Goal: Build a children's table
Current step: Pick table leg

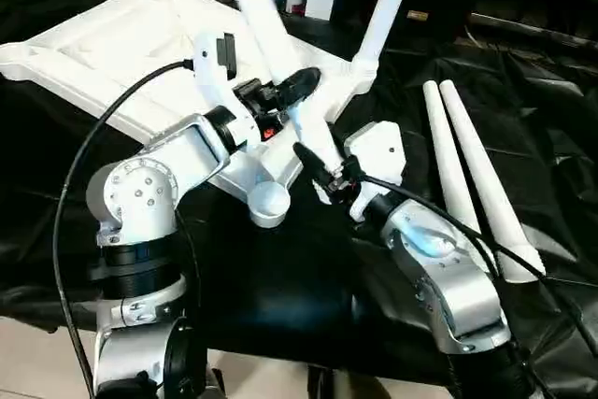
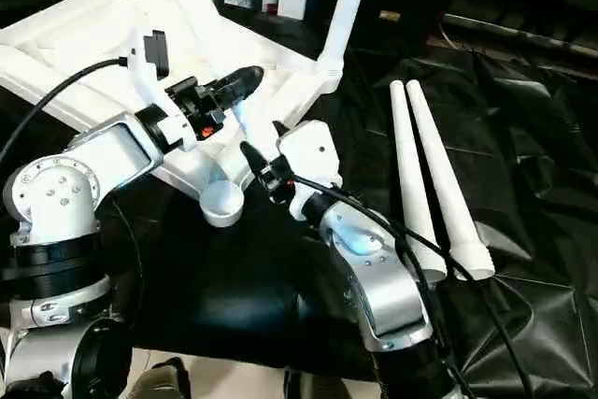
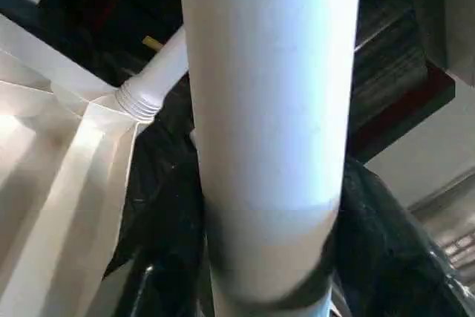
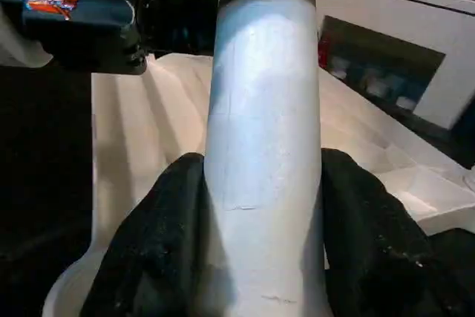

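White all over: the ribbed table top [image 1: 103, 49], the leg [image 1: 308, 128] both grippers hold, two loose legs [image 2: 434, 184]. Black cloth [image 1: 551, 137] beneath. Silver forearms, black fingers [image 4: 163, 235], an orange-red spot [image 2: 206, 130] on the left gripper [image 1: 297, 83].

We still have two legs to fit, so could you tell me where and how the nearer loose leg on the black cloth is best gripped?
Grip the nearer loose leg around its middle, coming from above with the pincer fingers across its width. It lies flat on the black cloth, close beside the other loose leg, so the outer side looks easier to reach; its round, tapered tube should hold best mid-length.
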You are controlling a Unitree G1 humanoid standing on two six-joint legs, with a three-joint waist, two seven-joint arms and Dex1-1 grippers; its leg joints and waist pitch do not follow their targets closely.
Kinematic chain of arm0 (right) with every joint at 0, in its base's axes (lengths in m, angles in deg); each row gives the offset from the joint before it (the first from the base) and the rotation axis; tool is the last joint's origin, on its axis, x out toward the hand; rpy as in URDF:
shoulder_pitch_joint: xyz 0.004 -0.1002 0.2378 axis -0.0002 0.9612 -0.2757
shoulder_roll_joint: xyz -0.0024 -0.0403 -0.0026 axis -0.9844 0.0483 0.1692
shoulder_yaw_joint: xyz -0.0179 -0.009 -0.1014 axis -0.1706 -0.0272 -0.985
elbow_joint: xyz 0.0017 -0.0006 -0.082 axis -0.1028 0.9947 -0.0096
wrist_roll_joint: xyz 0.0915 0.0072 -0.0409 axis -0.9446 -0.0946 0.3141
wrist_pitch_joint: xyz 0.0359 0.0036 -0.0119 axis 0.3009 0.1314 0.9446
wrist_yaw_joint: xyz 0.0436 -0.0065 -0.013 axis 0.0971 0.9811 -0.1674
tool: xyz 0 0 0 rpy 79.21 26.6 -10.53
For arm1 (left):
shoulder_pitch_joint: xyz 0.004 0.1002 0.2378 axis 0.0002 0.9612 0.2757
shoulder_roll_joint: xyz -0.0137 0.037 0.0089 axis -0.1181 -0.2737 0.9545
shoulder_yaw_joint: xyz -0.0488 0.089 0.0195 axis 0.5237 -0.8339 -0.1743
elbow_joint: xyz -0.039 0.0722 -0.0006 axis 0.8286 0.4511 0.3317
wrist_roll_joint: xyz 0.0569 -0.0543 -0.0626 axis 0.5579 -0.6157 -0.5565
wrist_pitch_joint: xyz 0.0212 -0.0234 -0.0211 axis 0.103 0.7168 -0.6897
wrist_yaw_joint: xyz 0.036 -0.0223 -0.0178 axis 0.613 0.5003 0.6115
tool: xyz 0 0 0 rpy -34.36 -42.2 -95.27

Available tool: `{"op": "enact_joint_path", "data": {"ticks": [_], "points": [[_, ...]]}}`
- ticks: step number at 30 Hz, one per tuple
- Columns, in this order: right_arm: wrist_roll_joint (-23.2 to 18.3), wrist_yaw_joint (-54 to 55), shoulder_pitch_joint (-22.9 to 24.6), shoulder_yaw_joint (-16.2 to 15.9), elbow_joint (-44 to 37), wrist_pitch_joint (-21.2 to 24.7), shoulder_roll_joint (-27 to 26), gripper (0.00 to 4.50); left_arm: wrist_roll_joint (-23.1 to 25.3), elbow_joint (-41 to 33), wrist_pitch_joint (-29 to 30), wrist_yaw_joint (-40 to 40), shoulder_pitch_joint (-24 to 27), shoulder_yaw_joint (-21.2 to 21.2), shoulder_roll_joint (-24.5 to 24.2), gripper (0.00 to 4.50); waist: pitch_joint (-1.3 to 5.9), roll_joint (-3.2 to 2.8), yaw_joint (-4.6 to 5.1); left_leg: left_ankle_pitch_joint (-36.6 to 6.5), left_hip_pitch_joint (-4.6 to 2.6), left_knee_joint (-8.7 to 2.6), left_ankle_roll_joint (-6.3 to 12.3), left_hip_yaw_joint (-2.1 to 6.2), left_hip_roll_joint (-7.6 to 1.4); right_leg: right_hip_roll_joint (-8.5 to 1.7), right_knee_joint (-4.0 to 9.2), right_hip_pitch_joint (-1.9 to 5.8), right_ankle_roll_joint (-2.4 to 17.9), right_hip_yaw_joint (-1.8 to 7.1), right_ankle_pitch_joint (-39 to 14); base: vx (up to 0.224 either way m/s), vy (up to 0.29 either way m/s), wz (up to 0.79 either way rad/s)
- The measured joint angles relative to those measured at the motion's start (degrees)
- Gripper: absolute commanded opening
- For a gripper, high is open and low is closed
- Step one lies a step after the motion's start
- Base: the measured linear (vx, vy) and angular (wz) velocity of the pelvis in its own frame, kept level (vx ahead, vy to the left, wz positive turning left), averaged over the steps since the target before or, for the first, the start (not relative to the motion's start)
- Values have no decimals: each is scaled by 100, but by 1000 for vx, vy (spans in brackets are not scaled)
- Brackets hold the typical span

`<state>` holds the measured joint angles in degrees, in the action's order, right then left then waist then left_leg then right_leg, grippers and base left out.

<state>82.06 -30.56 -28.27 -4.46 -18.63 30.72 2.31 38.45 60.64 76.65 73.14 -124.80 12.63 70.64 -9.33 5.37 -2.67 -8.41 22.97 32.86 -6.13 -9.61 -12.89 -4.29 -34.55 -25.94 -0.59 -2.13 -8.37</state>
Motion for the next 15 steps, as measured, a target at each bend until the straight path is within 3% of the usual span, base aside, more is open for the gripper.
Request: {"op": "enact_joint_path", "data": {"ticks": [3, 4, 6, 9, 12, 13, 15], "points": [[0, -57, -85, -2, 146, -146, 21, 191, -62, 98, -15, -64, -47, -13, -70, 198, 1, -24, -37, 0, -3, 27, 0, 2, -1, -2, -30, 0, 3, 3, -2, 0, 0, 0], [-80, -118, -121, 44, 172, -127, 11, 247, -60, 163, -47, -102, -84, -34, -107, 194, 0, -30, -54, 0, -4, 38, 0, 4, -2, -2, -41, 0, 3, 3, -2, 0, 0, 0], [-417, -323, -144, 168, 158, 28, -1, 261, -57, 276, -92, -201, -136, -77, -213, 194, 11, -59, -68, 0, -5, 57, 1, 7, -4, -2, -48, 4, 8, 3, 1, 0, 0, 0], [-1261, -844, -202, 450, -138, 922, 153, 287, 65, 396, -152, -340, -166, -118, -474, 190, 27, -119, -73, 0, -4, 79, 4, 9, -3, -4, -53, 12, 14, 6, 12, 0, 0, 0], [-1957, -1203, -371, 695, -275, 1863, 427, 292, 155, 493, -206, -574, -169, -206, -750, 190, 28, -121, -84, 8, -5, 88, 11, 14, -4, -4, -67, 11, 20, 4, 19, 0, 0, 0], [-2374, -1333, -524, 913, -273, 2340, 534, 292, 186, 520, -210, -733, -169, -313, -918, 190, 27, -122, -86, 9, -5, 91, 12, 15, -4, -4, -69, 11, 20, 4, 24, 0, 0, 0], [-2820, -1560, -768, 1212, -273, 2736, 801, 292, 199, 526, -182, -914, -170, -408, -1041, 190, 33, -131, -101, 12, -5, 96, 10, 16, -3, -6, -70, 12, 23, 4, 28, 0, 0, 0]]}}
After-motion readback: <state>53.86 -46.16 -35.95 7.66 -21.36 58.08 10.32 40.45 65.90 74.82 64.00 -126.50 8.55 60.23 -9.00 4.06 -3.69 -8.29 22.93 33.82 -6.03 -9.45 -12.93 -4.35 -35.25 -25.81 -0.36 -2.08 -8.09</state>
